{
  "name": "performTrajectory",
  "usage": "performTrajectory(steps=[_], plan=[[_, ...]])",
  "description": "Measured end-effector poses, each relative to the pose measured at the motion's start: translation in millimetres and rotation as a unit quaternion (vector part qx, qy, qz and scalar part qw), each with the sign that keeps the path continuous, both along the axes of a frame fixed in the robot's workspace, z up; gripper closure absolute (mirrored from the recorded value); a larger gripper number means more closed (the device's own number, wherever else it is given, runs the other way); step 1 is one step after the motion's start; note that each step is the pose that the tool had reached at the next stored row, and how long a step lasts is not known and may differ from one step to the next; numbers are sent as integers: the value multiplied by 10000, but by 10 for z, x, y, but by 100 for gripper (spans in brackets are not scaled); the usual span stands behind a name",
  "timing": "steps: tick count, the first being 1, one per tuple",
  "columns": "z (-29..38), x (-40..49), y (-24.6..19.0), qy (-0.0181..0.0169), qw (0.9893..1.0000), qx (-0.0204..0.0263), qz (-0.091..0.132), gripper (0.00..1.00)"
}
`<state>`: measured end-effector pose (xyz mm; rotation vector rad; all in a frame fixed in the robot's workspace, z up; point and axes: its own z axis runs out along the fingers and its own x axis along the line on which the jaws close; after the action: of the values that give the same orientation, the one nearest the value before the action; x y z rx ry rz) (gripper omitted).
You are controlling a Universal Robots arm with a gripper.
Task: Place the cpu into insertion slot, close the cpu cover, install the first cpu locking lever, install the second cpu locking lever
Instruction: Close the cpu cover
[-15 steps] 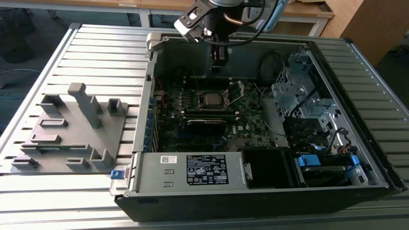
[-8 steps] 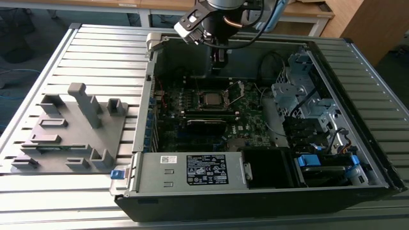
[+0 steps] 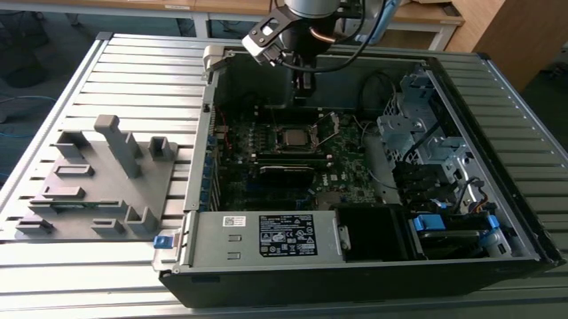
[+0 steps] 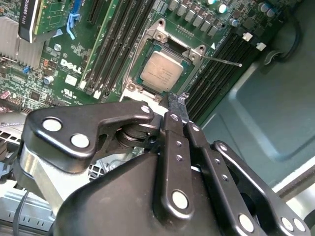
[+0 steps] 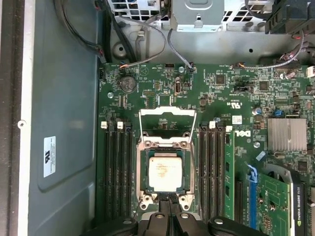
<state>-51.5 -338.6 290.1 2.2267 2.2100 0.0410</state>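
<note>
Slatted table (image 3: 133,73), open case (image 3: 355,286), cpu (image 3: 294,138)

- In the exterior view, the arm (image 3: 310,10) runs out past the picture's edge, and the cpu (image 3: 293,138) is too small to show how it sits.
- In the first wrist view, the tool (image 5: 170,199) is cut off by the edge and covers part of the insertion slot (image 5: 141,172).
- In the second wrist view, the tool's body hides much of the motherboard (image 4: 64,64).

A ribbed, silvery metal desk (image 3: 133,73) carries an open black computer case (image 3: 355,284) lying on its side toward the exterior view's right and, just beside it on the left, a grey fixture plate (image 3: 167,178) with upright posts and blocks.
</note>
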Motion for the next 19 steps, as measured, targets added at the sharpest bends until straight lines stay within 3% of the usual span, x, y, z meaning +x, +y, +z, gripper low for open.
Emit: performTrajectory(steps=[19], plan=[[-126,9,1,1,10000,-1,0,90]])
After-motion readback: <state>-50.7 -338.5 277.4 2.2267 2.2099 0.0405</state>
